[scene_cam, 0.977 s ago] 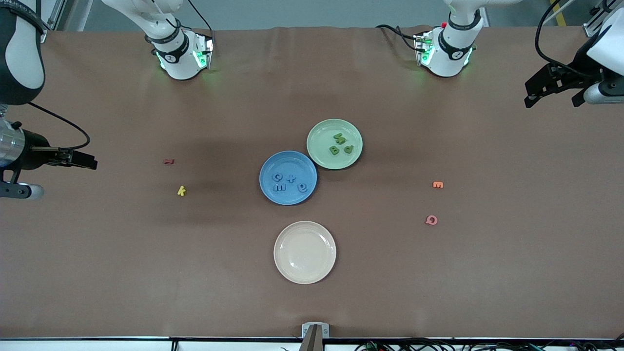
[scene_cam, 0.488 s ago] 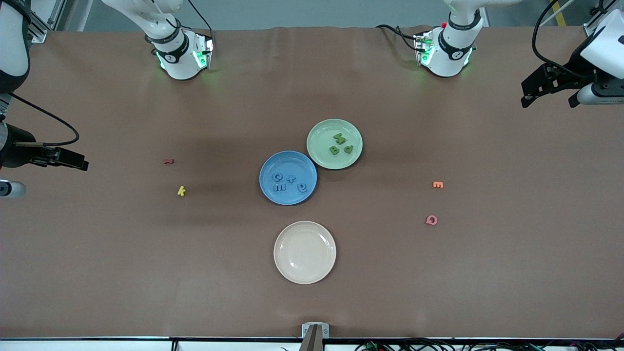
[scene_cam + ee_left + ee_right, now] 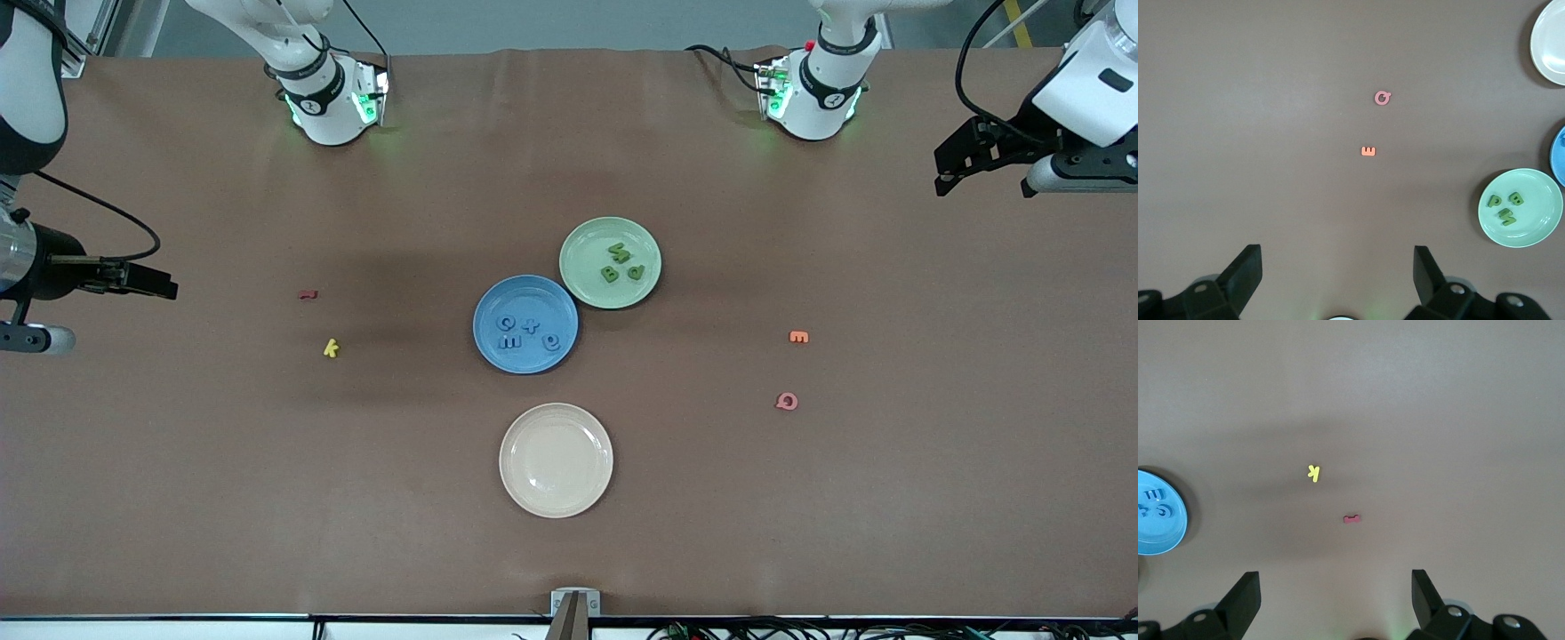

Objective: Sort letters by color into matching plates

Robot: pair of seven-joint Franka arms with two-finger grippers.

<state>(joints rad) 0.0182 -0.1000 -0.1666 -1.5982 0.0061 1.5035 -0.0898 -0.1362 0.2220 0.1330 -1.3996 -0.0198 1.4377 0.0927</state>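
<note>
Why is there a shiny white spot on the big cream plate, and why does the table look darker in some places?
Front view: the cream plate is glossy, so it reflects the lamps above; soft dark bands on the table near the yellow letter look like shadows. Right wrist view: the same blurry shadow crosses the table there.

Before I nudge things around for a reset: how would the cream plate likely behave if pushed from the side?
The cream plate looks glossy and rigid, so it would probably slide flat across the brown table cover rather than bend. Being shallow and wide, it seems unlikely to tip. It holds no letters, so nothing should spill.
</note>
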